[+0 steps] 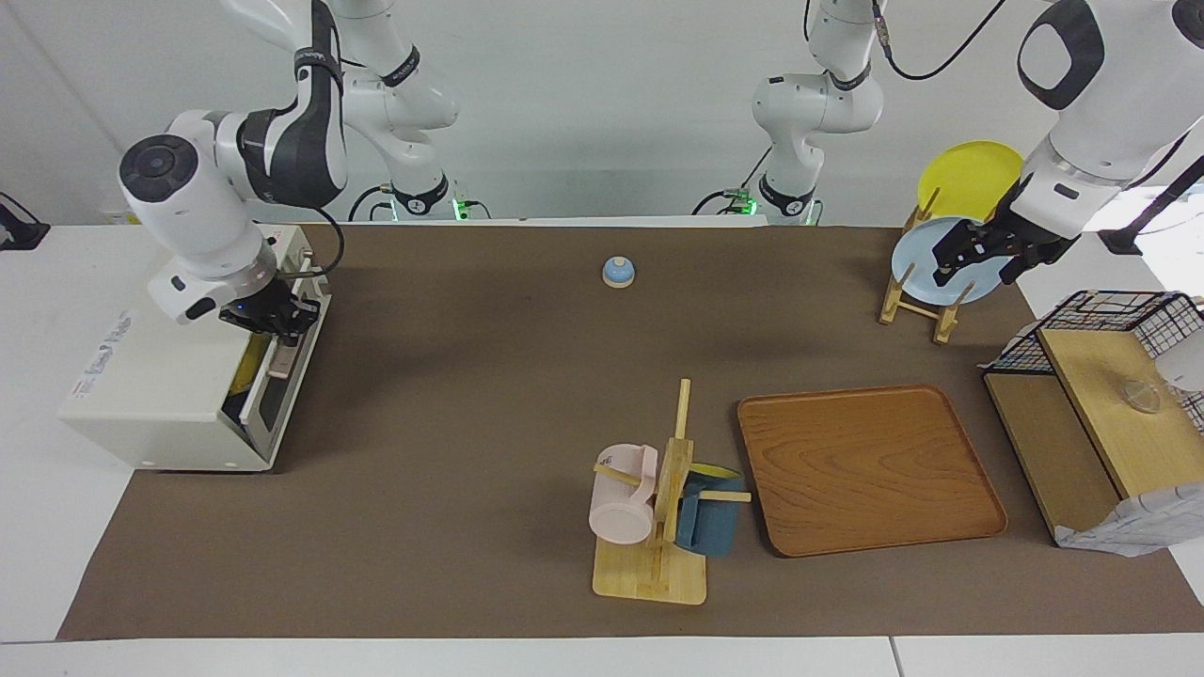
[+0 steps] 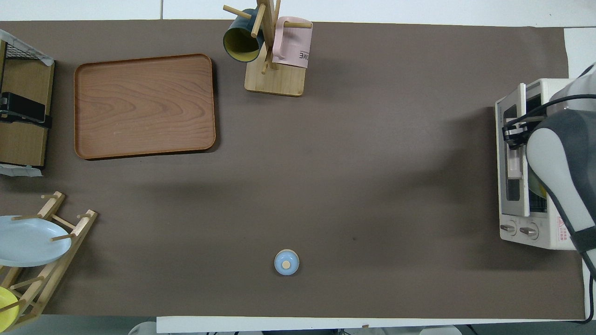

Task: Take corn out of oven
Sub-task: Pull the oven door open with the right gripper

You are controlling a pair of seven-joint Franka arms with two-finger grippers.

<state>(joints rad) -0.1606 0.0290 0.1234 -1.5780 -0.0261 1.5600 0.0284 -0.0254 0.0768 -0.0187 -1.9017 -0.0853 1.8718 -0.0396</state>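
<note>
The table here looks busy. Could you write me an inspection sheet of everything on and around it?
Surface: brown mat over a white table.
Job's things: oven at the right arm's end, door ajar; a sliver of yellow, likely the corn, shows inside.
Clutter: wooden tray; mug tree with a pink and a blue mug; small blue bell; plate rack with a pale blue and a yellow plate; wire basket and wooden boards at the left arm's end.
Grippers: right gripper at the oven door's top edge; left gripper waits by the wire basket and wooden boards.
Cables: black leads along both arms.
Surroundings: plain white wall.
</note>
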